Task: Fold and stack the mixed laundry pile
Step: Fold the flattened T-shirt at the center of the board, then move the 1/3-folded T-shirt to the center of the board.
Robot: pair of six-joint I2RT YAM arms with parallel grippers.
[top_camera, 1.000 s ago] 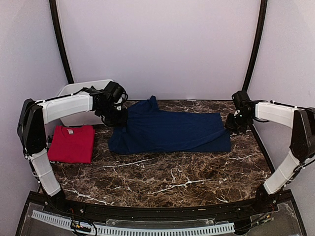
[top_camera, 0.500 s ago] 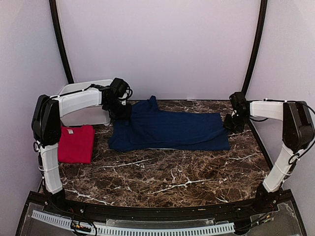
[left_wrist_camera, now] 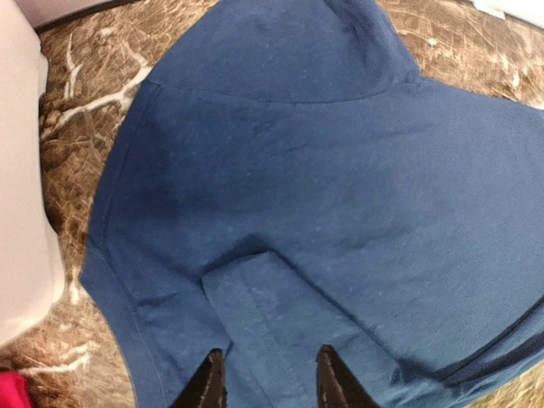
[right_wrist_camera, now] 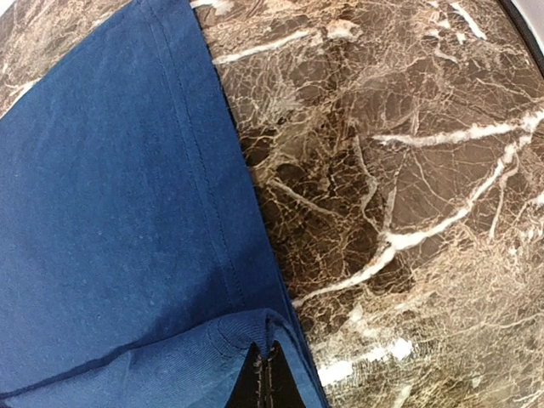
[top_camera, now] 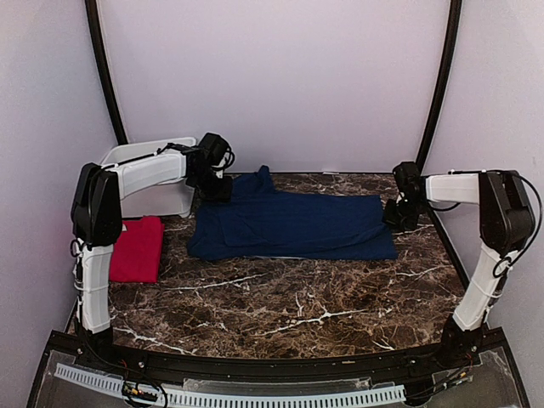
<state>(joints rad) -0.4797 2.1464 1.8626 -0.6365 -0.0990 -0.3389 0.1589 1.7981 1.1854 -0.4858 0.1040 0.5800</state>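
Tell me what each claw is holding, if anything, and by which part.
The right claw pinches the navy blue T-shirt by a bunched fold at its hemmed edge. The left claw is open above the shirt, holding nothing.

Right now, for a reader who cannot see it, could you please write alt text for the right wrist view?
The right gripper, jaws shut, pinches a raised fold at the edge of the navy blue T-shirt. The shirt lies flat across the left; brown marble table fills the right.
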